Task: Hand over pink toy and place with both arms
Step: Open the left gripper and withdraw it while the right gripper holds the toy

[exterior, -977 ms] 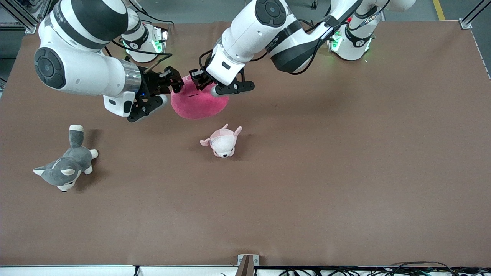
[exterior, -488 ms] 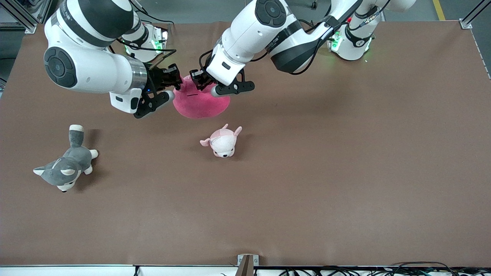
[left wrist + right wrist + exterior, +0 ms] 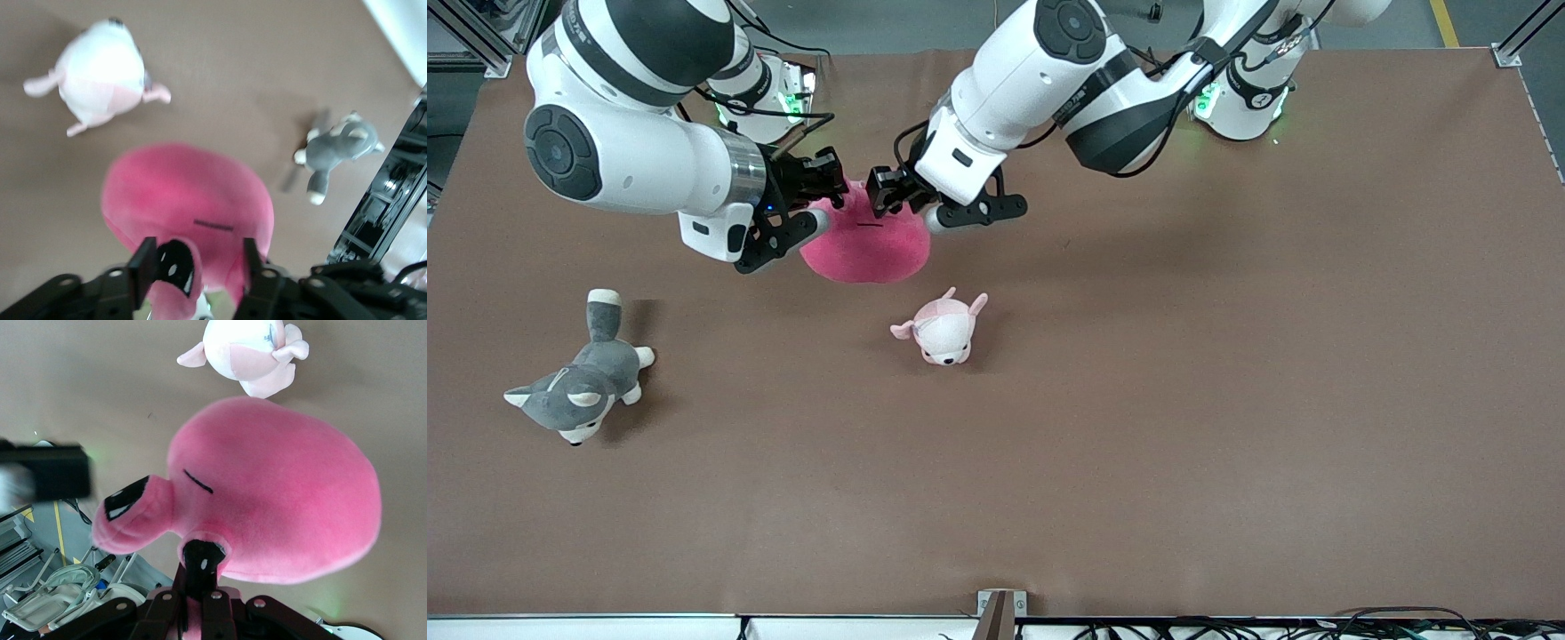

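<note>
The hot-pink toy [image 3: 863, 247] hangs between the two grippers, over the table near the robots' bases. My right gripper [image 3: 824, 182] is shut on one of its dark-patched nubs, which the right wrist view shows pinched between the fingers [image 3: 200, 603] below the toy's body [image 3: 280, 493]. My left gripper [image 3: 891, 192] is open. In the left wrist view its fingers [image 3: 143, 265] stand apart on either side of another dark-patched nub of the toy [image 3: 193, 200], with a gap on one side.
A small pale pink-and-white plush [image 3: 943, 331] lies on the brown table [image 3: 1138, 400], nearer the front camera than the toy. A grey-and-white husky plush [image 3: 578, 391] lies toward the right arm's end.
The pink toy has swung toward the right arm's end, hanging from the right gripper. The left arm has drawn back a little toward its base, and its gripper no longer pinches the toy.
</note>
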Robot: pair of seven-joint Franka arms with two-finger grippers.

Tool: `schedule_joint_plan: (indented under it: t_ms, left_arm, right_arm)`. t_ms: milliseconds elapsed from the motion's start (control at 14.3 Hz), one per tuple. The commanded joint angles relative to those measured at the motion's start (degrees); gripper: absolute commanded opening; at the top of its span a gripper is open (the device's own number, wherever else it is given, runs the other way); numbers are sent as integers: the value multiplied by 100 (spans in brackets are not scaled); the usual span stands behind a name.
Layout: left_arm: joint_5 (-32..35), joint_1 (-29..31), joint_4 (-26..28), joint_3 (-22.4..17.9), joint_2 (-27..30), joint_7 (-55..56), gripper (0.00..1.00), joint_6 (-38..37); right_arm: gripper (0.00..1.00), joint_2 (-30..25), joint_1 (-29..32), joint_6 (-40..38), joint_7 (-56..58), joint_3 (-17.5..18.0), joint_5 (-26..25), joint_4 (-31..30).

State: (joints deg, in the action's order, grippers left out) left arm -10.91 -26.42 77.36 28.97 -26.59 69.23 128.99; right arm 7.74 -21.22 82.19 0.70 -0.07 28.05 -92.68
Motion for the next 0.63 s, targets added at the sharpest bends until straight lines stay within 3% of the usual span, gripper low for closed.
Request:
schedule_joint_plan:
  t_ms: [0, 279, 558]
  left_arm:
    - [291, 452, 94, 4, 417, -41, 100, -285]
    - [353, 1339, 95, 4, 874, -540, 100, -909]
    - [362, 2437, 103, 4, 1261, -1497, 100, -1866]
  right_arm:
    - [0, -132, 222, -72, 18, -63, -106, 4]
    - [0, 157, 1294, 51, 974, -63, -572, 48]
    - [0, 781, 1858, 604, 1108, -63, -564, 285]
